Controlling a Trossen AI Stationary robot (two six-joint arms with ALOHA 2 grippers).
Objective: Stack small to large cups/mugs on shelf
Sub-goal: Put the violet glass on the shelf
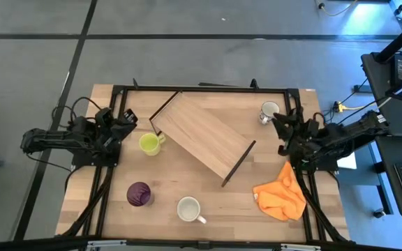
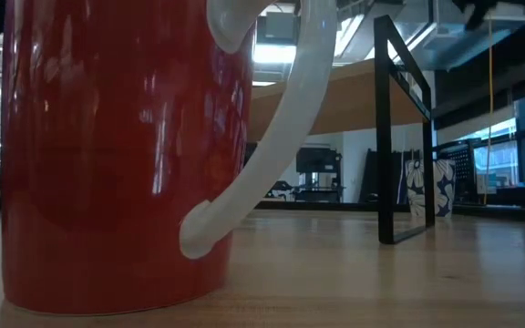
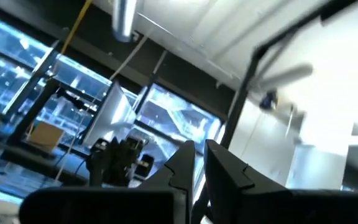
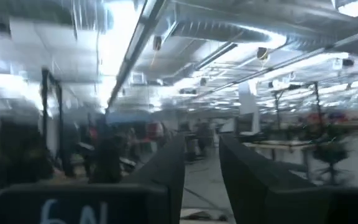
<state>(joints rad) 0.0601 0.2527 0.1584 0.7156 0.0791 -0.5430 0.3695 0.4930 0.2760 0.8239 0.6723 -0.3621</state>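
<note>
**Booth:** Where do you stand?

**Me:** Both arms are moving at the table's edges. My left gripper (image 1: 124, 127) shows a thin slit between its fingers (image 3: 225, 171), with nothing in it. My right gripper (image 1: 282, 131) has its fingers (image 4: 166, 168) clearly apart, also empty. The shelf (image 1: 201, 136) lies skewed mid-table, bare.

**Booth:** What's the danger?

**Me:** The yellow-green mug (image 1: 149, 143) sits just beside the shelf's end bar, so a sloppy reach could clip either one. The white-grey mug (image 1: 269, 111) is close to my right wrist. The purple tumbler (image 1: 139, 194) is tall and may tip. The orange cloth (image 1: 279, 196) could snag.

**Booth:** How do the views differ?

**Me:** Only the high view shows the whole layout. The low view shows the red mug (image 2: 117, 155) up close, blocking most of the table. My wrist cameras see only the room.
</note>
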